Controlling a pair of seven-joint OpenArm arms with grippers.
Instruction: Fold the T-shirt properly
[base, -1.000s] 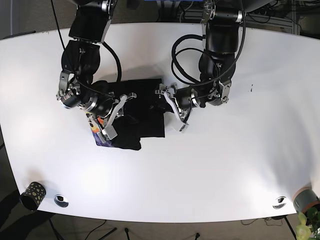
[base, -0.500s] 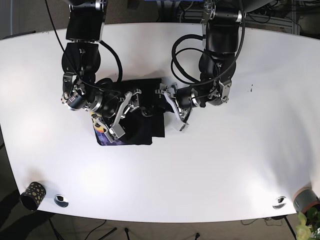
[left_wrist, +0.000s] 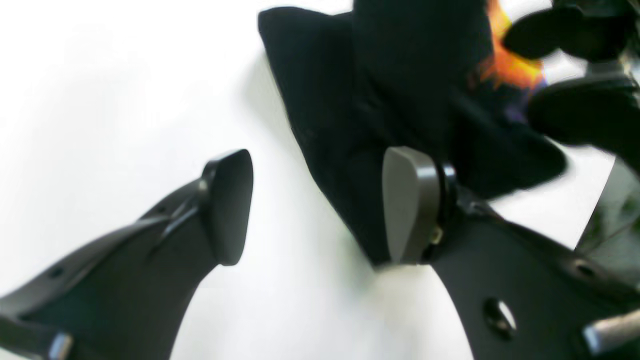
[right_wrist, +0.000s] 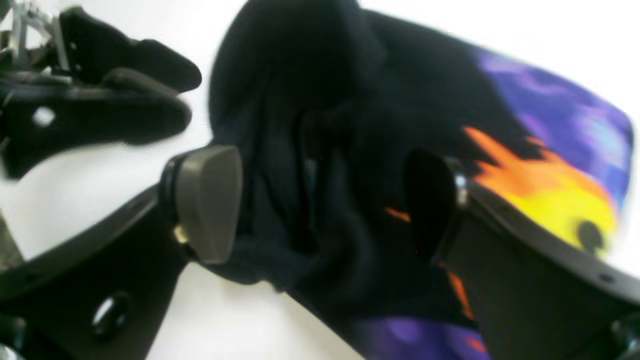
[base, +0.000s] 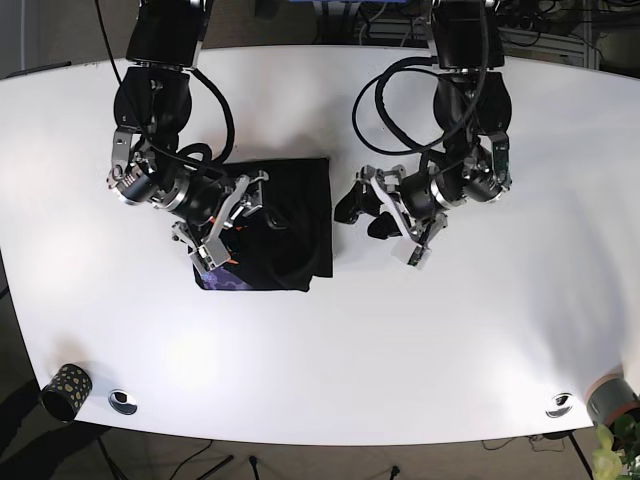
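T-shirt (base: 275, 220): you have it lying black and bunched into a rough rectangle on the white table (base: 480, 330), left of centre in the base view. A purple, orange and yellow print shows along its lower left edge, and its folds look uneven rather than flat.

Right gripper (base: 228, 222): you see it over the left part of the shirt in the base view. Its wrist camera shows the jaws spread wide with rumpled black cloth lying between the two pads (right_wrist: 207, 200); neither pad is pressed onto the fabric, so it holds nothing. The picture is blurred, so you cannot be sure whether the pads brush the cloth.

Left gripper (base: 365, 208): you find it just right of the shirt's right edge, over bare table. Its wrist view shows the fingers wide apart with white table and the shirt's black edge between them; one pad (left_wrist: 407, 205) sits at the shirt's edge, in front of the black cloth. It grips nothing.

Other things: a dark patterned cup (base: 66, 388) stands at the table's lower left corner, well apart from the shirt.
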